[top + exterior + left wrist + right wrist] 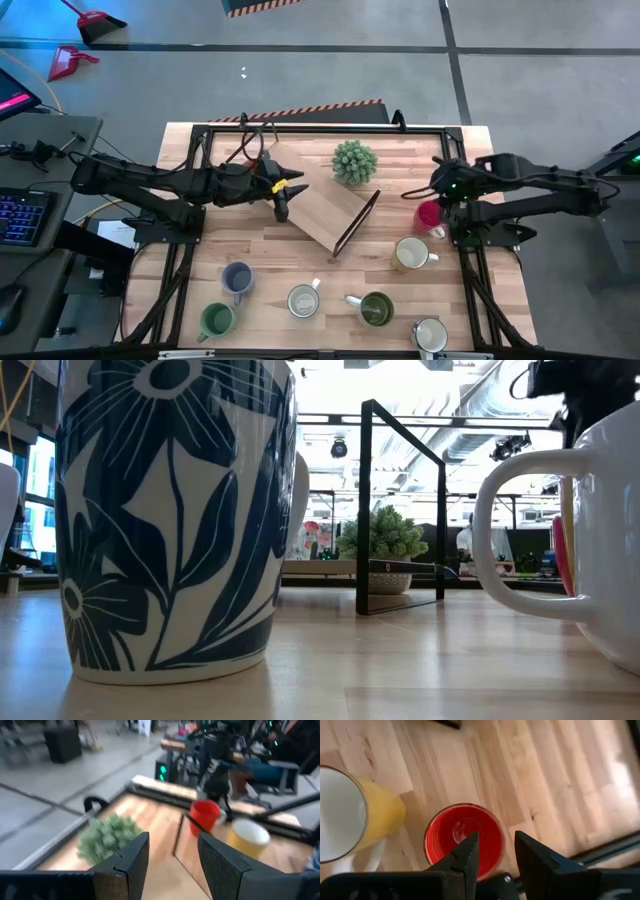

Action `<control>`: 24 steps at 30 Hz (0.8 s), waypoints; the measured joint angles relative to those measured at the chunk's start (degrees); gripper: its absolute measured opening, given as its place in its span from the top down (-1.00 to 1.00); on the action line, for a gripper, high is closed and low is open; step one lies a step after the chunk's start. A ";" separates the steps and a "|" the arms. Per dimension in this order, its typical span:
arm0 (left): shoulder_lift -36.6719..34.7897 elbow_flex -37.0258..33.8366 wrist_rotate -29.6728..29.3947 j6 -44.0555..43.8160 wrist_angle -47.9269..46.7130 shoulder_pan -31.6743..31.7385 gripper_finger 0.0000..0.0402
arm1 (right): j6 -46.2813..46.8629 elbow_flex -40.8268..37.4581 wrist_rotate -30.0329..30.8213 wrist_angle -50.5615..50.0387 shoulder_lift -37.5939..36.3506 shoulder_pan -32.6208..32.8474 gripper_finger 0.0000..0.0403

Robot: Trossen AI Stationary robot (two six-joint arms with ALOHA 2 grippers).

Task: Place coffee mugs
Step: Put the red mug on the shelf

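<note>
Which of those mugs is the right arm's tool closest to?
The red mug: the right tool hovers open directly over its rim, while the yellow mug sits beside it.

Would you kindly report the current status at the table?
Right tool open above red mug. Left tool open, over the wooden rack. Plant clear of the mug.

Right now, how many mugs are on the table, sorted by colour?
Red mug: 1
Yellow mug: 1
Blue-grey mug: 1
Green mugs: 2
White mugs: 2
Total: 7
</note>
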 joint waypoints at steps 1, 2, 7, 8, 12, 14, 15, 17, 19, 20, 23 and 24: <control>0.00 0.00 1.11 -1.64 -1.38 -0.31 0.21 | 0.03 -1.52 -0.16 1.01 -0.13 0.00 0.49; 0.02 0.00 2.49 -3.46 -2.56 -0.69 0.21 | 0.04 -2.91 -0.30 1.86 -0.31 0.00 0.49; 0.01 0.00 6.96 -10.23 -4.19 -3.82 0.21 | 0.12 -7.57 1.70 4.48 -0.37 -0.02 0.49; 0.00 0.00 7.56 -11.67 -4.65 -4.60 0.21 | 0.18 -8.15 1.83 5.04 -0.36 -0.02 0.49; 0.00 0.00 8.07 -19.33 -10.70 -7.98 0.21 | 1.12 -8.88 1.76 5.42 -0.34 -0.02 0.49; 0.04 0.00 8.03 -22.84 -13.35 -9.57 0.21 | 1.22 -8.90 1.96 5.46 -0.33 -0.02 0.49; 0.06 0.00 7.87 -24.22 -14.27 -10.32 0.21 | 1.22 -8.90 2.16 5.44 -0.33 -0.02 0.49; 0.07 0.00 7.67 -26.14 -15.48 -11.67 0.21 | 1.35 -8.90 2.73 5.44 -0.33 -0.02 0.49; 0.07 0.00 7.61 -27.48 -16.50 -12.87 0.21 | 1.57 -8.90 3.34 5.38 -0.33 -0.02 0.49; 0.07 0.00 7.56 -28.17 -17.25 -13.38 0.21 | 1.76 -8.90 3.57 5.35 -0.33 -0.02 0.49; 0.07 0.00 7.37 -30.21 -18.53 -14.68 0.21 | 2.68 -8.90 3.80 5.42 -0.23 -0.02 0.49; 0.07 0.00 7.18 -30.82 -19.07 -15.01 0.21 | 3.13 -8.90 3.81 5.45 -0.16 -0.02 0.49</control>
